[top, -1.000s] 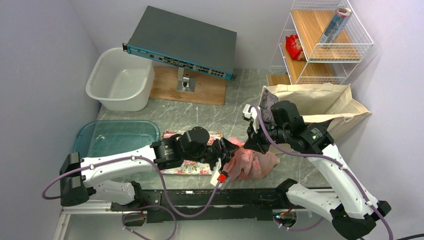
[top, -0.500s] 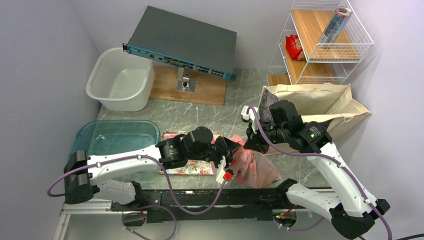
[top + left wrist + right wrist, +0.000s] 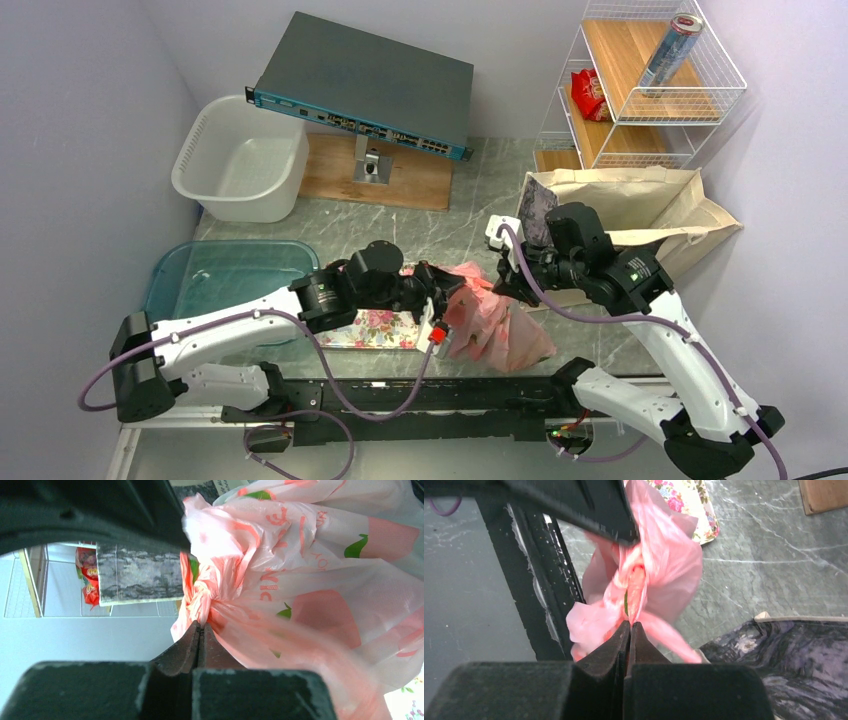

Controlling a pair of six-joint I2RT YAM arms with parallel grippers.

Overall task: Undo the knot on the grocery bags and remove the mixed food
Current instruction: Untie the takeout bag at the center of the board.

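The bag is held between both hands at the middle of the counter's near edge. The left hand is closed on the bag's film just under the knot. The right hand is closed on a fold of the bag. The knot should be eased apart slowly and sideways, so that the thin film is not torn.

the grey marbled bench carries a white basket, a teal tub, a floral tray, a wooden board, a wire rack and a beige tote.
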